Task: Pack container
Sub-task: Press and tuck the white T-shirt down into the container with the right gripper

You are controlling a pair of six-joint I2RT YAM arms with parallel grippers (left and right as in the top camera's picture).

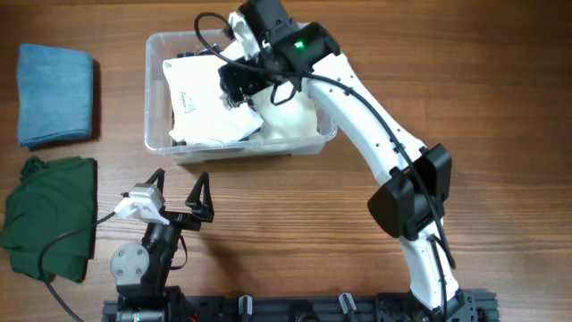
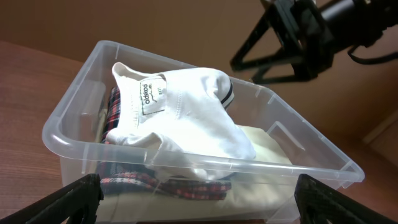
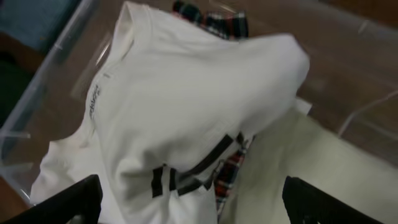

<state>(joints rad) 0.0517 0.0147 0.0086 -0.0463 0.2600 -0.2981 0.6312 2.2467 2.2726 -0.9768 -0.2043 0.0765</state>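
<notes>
At table's far centre: container [image 1: 154, 98] — holds 1 white shirt [image 1: 210, 107], 1 plaid garment [image 2: 186, 185]. Right gripper [image 1: 237, 85] above it, fingers apart. Left gripper [image 1: 179, 190] near front wall — fingers apart, empty.

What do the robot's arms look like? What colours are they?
The right arm is white tubes with black joints, a small green light and black cables. The left arm is mostly black, with a round silver disc and a white part. The left gripper and right gripper have black, triangle-shaped fingers.
</notes>
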